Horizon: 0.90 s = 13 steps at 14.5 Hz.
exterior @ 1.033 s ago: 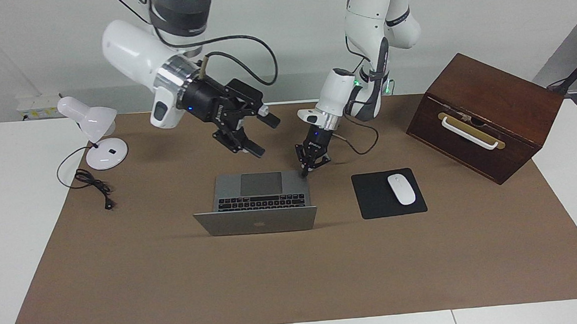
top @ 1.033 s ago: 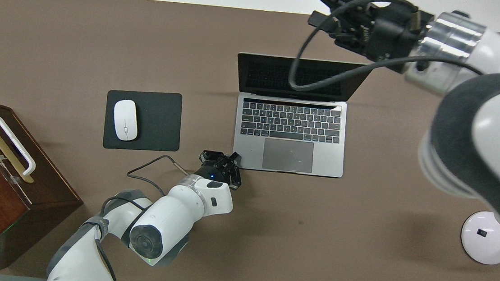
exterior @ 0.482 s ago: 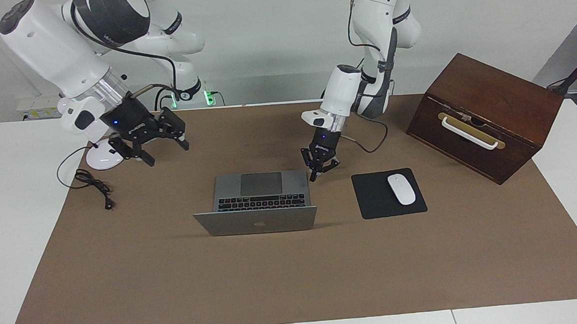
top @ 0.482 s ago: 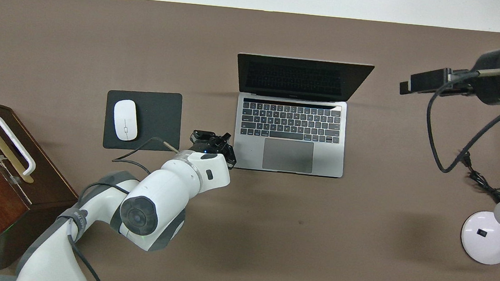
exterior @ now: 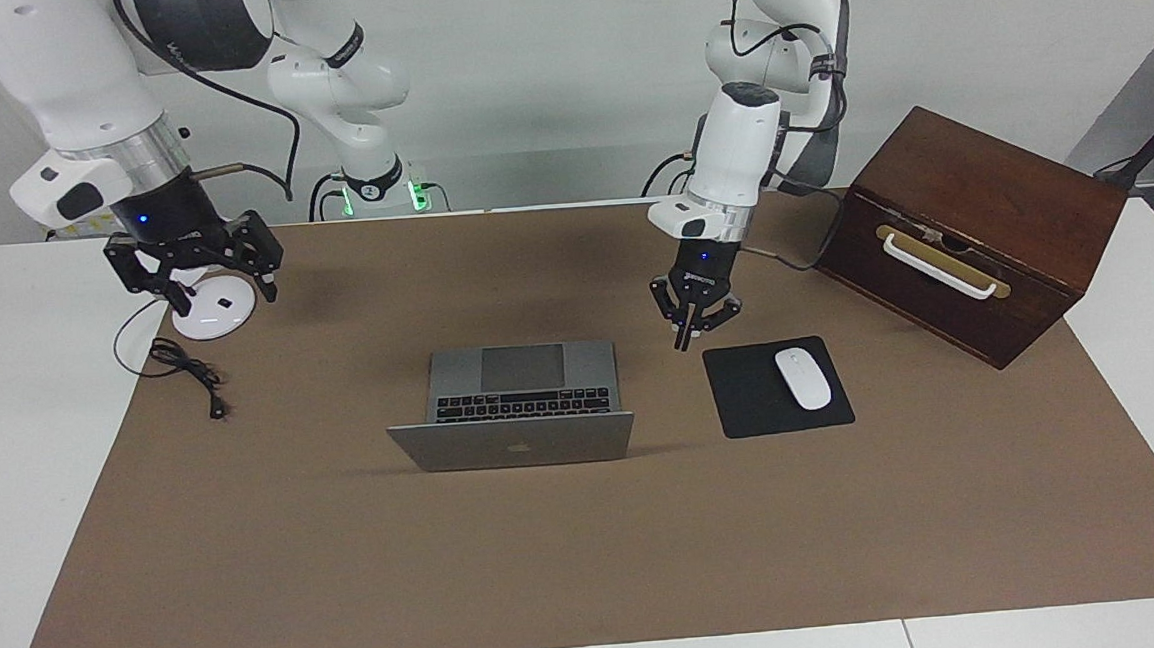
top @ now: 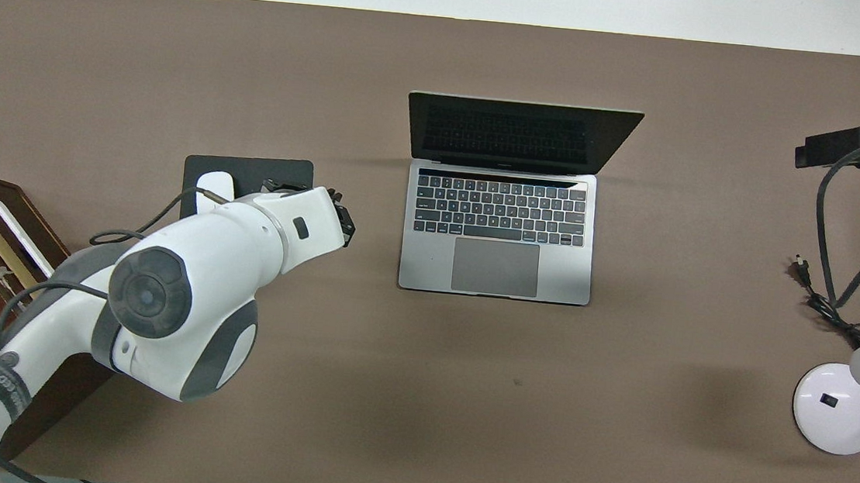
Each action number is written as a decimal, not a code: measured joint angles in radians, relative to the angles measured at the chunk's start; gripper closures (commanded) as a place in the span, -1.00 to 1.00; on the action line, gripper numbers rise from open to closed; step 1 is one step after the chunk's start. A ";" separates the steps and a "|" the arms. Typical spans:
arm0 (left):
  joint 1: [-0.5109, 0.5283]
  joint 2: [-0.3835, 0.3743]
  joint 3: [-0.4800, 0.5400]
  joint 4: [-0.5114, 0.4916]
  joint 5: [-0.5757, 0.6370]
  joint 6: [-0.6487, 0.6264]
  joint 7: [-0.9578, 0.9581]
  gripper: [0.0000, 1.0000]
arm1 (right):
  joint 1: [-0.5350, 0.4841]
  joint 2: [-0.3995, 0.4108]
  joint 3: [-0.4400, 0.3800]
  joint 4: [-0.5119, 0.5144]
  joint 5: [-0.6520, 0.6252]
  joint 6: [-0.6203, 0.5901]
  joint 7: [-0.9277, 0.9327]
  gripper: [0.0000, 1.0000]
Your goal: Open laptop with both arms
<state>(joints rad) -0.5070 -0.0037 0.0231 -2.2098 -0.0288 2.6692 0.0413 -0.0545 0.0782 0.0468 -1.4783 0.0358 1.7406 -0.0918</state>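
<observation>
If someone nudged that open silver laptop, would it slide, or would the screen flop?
The thin silver-grey aluminium laptop lies flat on the brown paper mat, so it would probably slide rather than tip. Its lid stands open by itself, so the hinge seems stiff. The metal body likely stays rigid and smooth to grip.

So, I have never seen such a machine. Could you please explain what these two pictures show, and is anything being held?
These are two robot arms at a table. One picture faces them from across the table; the other looks down from above them. The laptop stands open on the brown mat. Toward the left arm's end lie a mouse pad with a white mouse and a wooden box; toward the right arm's end stands a white lamp. The left gripper hangs above the mat between laptop and mouse pad, shut and holding nothing. The right gripper is open well to one side of the lamp, holding nothing.
</observation>
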 measured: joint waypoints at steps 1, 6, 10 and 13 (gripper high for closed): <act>0.023 -0.009 0.001 0.037 0.000 -0.077 0.000 0.33 | 0.001 -0.001 0.002 0.000 0.000 0.005 0.007 -1.00; 0.152 -0.038 0.004 0.292 0.001 -0.525 0.004 -1.00 | 0.011 0.000 0.013 -0.028 -0.002 -0.025 0.075 -1.00; 0.241 -0.077 0.004 0.330 0.001 -0.632 0.006 -1.00 | 0.012 -0.003 0.013 -0.031 -0.002 -0.109 0.073 -1.00; 0.311 -0.115 0.004 0.331 0.001 -0.694 0.006 -1.00 | 0.012 -0.006 0.013 -0.031 -0.003 -0.148 0.066 -1.00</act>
<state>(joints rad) -0.1958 -0.1185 0.0275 -1.8791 -0.0273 1.9748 0.0476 -0.0429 0.0725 0.0602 -1.5091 0.0332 1.5922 -0.0257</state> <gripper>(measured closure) 0.000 0.000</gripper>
